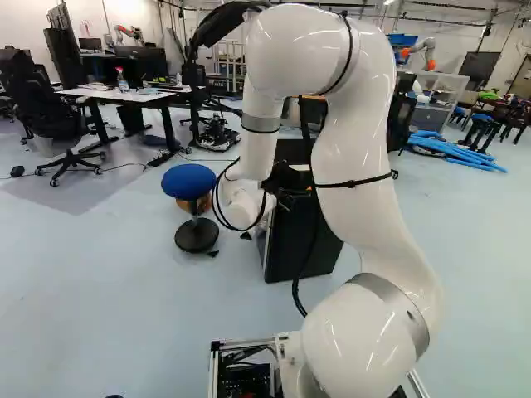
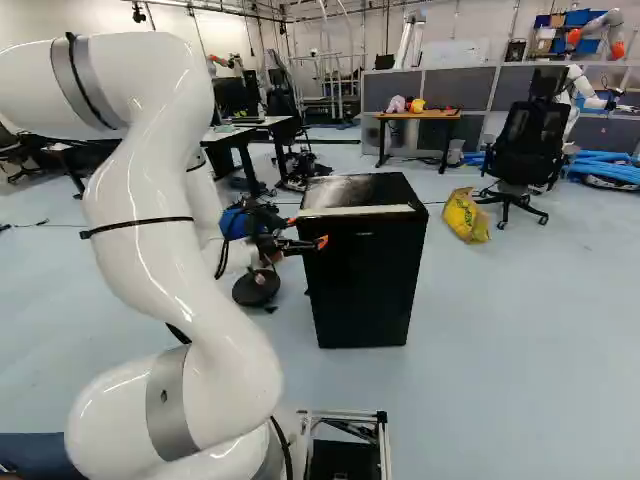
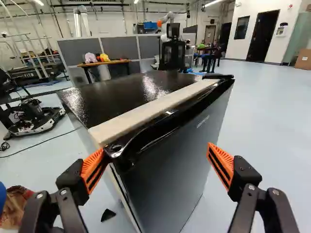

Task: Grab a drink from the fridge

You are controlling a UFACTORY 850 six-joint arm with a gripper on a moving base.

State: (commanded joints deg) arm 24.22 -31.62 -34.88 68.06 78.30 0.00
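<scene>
My gripper [image 2: 306,236] is at the near upper corner of the small black fridge [image 2: 365,285], on its side towards the arm. In the wrist view the gripper [image 3: 156,159] stands wide open, its orange-padded fingers apart and nothing held. One fingertip is at the top corner of the fridge door [image 3: 170,187]; whether it touches I cannot tell. The other stands in front of the door's face. The door looks closed against the body, with a pale strip [image 3: 150,109] along the top behind its dark edge. The fridge's inside is hidden, and no drink shows.
A blue stool [image 1: 189,181] stands beside the fridge, with desks and an office chair [image 1: 51,116] farther back. Beyond the fridge's other side are a yellow bag [image 2: 466,216] and a black chair [image 2: 526,150]. Another robot [image 2: 590,90] stands at the back.
</scene>
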